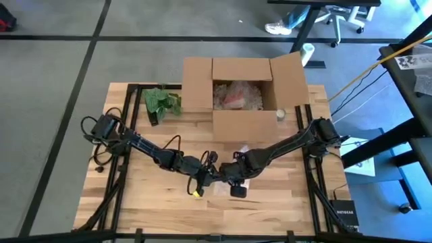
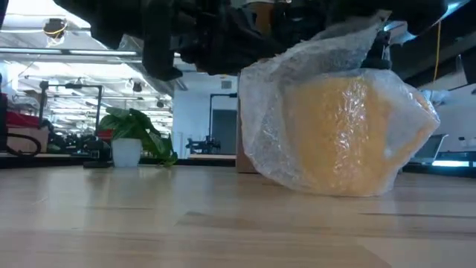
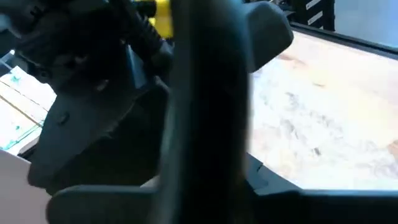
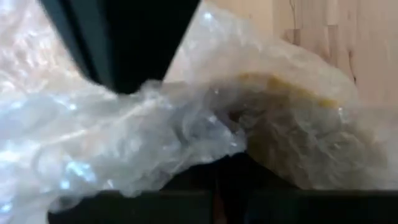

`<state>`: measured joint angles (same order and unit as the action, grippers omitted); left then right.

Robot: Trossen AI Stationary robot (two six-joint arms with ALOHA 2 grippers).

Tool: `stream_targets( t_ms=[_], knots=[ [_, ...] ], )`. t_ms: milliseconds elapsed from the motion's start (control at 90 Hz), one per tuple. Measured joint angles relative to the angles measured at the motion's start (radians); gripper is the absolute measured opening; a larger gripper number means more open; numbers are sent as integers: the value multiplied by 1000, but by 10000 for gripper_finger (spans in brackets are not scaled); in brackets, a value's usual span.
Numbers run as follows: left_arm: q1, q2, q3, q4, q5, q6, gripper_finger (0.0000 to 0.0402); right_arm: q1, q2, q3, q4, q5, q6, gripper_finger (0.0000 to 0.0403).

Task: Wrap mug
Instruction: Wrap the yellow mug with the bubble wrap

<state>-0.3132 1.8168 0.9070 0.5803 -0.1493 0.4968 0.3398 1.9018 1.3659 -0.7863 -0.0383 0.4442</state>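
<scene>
Holding packing paper: cardboard box [image 1: 244,94] | bubble wrap [image 2: 297,126] enclosing mug [image 2: 342,134]

Two dark, matte-black jointed arms, left arm [image 1: 135,143] and right arm [image 1: 297,140]; thin black cables loop beside joints; yellow patch near left wrist.

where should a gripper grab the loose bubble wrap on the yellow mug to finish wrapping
Best guess: pinch the loose flap at the top of the clear bubble wrap, coming from above. In the low view the wrap sticks out loosely at the sides of the yellow mug as well as at the top.
</scene>
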Motion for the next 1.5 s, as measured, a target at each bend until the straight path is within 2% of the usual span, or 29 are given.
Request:
stream_targets(
  t_ms=[289,578,800,1189,1500],
  knots=[
    [15,0,0,-16,35,-28,0,0,0,104,-100,24,-27,0],
    [14,0,0,-39,35,-38,0,22,-1,225,-297,119,-31,0],
    [14,0,1,-52,35,-36,0,43,-3,289,-286,140,-45,0],
    [14,0,0,-49,35,-35,0,42,-3,277,-187,100,-86,0],
    [14,0,0,-55,33,-36,0,39,-3,77,-60,53,-53,0]
  ],
)
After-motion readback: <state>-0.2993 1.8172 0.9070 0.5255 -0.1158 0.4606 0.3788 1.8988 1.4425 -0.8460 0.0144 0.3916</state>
